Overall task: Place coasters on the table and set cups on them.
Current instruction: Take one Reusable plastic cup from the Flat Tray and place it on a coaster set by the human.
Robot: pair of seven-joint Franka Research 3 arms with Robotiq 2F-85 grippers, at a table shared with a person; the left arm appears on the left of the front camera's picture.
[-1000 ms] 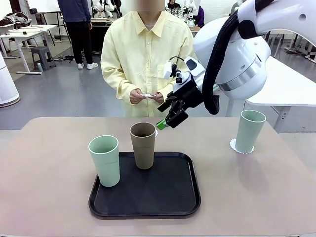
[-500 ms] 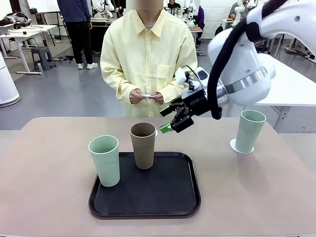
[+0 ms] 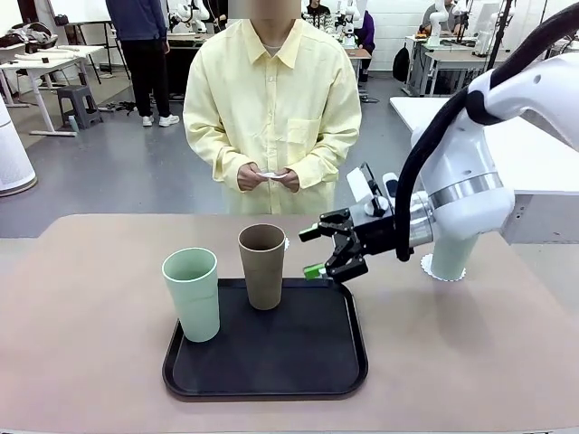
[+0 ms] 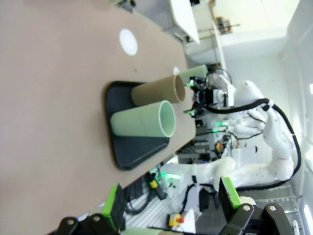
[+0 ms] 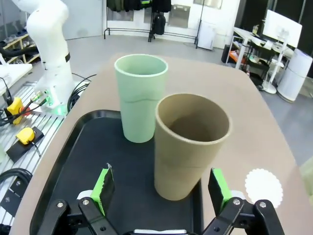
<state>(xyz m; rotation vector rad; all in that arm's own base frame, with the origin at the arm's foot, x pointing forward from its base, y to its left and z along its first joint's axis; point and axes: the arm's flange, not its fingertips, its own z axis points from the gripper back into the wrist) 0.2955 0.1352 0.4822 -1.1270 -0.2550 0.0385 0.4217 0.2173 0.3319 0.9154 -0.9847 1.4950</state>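
Note:
The brown cup (image 3: 262,267) stands upright at the back of the black tray (image 3: 298,362). A mint green cup (image 3: 192,294) stands on the tray's left edge. My right gripper (image 3: 317,251) is open, level with the brown cup's right side and a short gap from it. In the right wrist view the brown cup (image 5: 190,144) sits just ahead of my open right gripper (image 5: 160,190), with the mint cup (image 5: 141,98) behind it. The second mint cup (image 3: 452,253) rests on a coaster (image 3: 425,265) at the right. My left gripper (image 4: 171,203) is open, far from the cups.
A bare coaster (image 5: 264,187) lies on the beige table (image 3: 90,344) behind the tray, also seen as a coaster (image 4: 128,41) in the left wrist view. The person at the far side holds a white coaster (image 3: 270,174) in both hands.
My right arm has swung down and to the right. Its gripper dropped from above and behind the brown cup to beside the cup's right side. Cups and person's hands stayed put.

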